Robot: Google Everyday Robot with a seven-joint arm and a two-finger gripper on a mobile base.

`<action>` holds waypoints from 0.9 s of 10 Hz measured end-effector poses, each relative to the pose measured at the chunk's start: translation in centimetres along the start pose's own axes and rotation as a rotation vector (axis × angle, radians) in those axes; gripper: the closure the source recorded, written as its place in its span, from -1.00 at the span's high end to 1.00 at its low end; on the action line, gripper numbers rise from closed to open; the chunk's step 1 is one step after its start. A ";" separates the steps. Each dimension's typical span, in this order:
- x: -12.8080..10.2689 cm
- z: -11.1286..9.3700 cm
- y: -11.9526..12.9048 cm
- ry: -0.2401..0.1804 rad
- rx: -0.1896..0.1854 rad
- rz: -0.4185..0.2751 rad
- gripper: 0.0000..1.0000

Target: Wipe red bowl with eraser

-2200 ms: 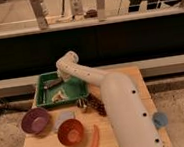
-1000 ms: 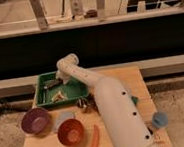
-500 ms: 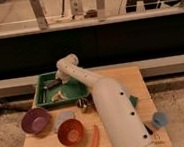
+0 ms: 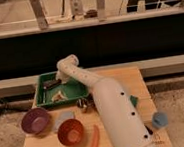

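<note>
The red bowl (image 4: 71, 132) sits upright on the wooden table near the front, left of middle. My white arm reaches from the front right across the table into the green tray (image 4: 42, 101) at the back left. The gripper (image 4: 57, 84) is down inside the tray, well behind the red bowl. A small dark oblong thing (image 4: 50, 84) lies in the tray right by the gripper. I cannot tell whether it is the eraser or whether it is held.
A purple bowl (image 4: 35, 120) and a pale blue-grey dish (image 4: 64, 119) stand left of the red bowl. An orange oblong thing (image 4: 95, 138) lies right of it. A metal object (image 4: 84, 104) sits by the arm, and a blue cup (image 4: 159, 120) at the right edge.
The lower part of the arm has swung a little to the left. The gripper end has stayed in the tray. The bowls have not moved.
</note>
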 end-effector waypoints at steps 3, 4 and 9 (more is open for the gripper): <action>-0.9 -2.3 -0.8 0.003 0.044 0.000 -1.00; -0.9 -3.3 -0.9 0.005 0.061 -0.003 -1.00; -1.0 -6.8 -0.1 0.012 0.128 -0.002 -1.00</action>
